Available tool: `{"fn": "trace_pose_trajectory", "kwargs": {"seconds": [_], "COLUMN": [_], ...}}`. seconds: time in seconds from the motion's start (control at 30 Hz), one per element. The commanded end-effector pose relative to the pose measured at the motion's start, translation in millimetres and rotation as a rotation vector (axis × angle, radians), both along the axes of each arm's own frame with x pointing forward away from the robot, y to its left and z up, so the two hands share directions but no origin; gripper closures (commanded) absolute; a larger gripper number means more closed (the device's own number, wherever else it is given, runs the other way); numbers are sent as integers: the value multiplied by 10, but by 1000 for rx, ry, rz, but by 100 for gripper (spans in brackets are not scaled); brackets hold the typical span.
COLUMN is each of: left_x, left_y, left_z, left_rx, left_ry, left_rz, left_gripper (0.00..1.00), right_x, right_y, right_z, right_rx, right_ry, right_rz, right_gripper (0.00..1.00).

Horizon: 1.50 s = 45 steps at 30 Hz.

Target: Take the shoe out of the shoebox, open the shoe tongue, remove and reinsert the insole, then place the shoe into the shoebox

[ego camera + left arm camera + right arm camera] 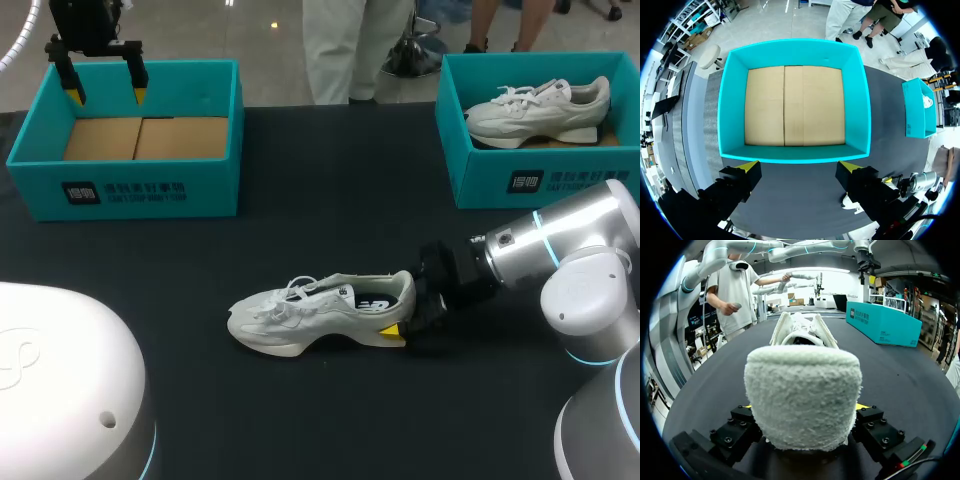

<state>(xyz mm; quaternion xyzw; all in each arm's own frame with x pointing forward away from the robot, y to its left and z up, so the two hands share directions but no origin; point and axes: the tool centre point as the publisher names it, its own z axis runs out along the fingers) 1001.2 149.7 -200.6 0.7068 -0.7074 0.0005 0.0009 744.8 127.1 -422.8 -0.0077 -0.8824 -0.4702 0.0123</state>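
Note:
A white sneaker (pixel 320 315) lies on its sole on the black table, toe to the left and heel to the right. My right gripper (pixel 403 312) is at the heel, one yellow tip against its near side. In the right wrist view the fuzzy heel (pixel 802 395) fills the gap, and both fingers of the right gripper (pixel 803 407) press its sides. The empty teal shoebox (pixel 150 185) with a cardboard floor stands at the back left. My left gripper (pixel 107 97) hangs open above it. In the left wrist view the left gripper (pixel 799 166) hovers over the shoebox's (pixel 795 152) near wall.
A second teal box (pixel 520 185) at the back right holds another white sneaker (pixel 540 108). Black tabletop (pixel 330 230) stretches between the two boxes and around the shoe. My right arm (pixel 570 250) comes in low from the right.

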Motion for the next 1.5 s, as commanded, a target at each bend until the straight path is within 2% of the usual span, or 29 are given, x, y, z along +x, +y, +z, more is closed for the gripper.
{"fn": "trace_pose_trajectory", "kwargs": {"seconds": [0.03,0.27,0.33,0.53,0.73,1.17,1.5], "left_x": [-4,-4,-109,-372,-603,-1019,-1330], "left_y": [1,1,1,-38,-171,-517,-888], "left_z": [2,2,33,105,124,12,-213], "left_rx": [1,1,-29,-16,45,34,25], "left_ry": [0,0,-23,-28,-45,-70,-39], "left_rz": [0,0,-2,49,90,59,59], "left_gripper": [0,0,0,0,0,0,0], "right_x": [-5,-5,-5,-5,-5,-5,-5], "right_y": [37,37,37,37,37,37,37], "right_z": [-16,-16,-16,-16,-16,-16,-16], "right_rx": [-5,-5,-5,-5,-5,-5,-5], "right_ry": [1,1,1,1,1,1,1], "right_rz": [-1,-1,-1,-1,-1,-1,-1], "right_gripper": [100,100,100,100,100,100,100]}}
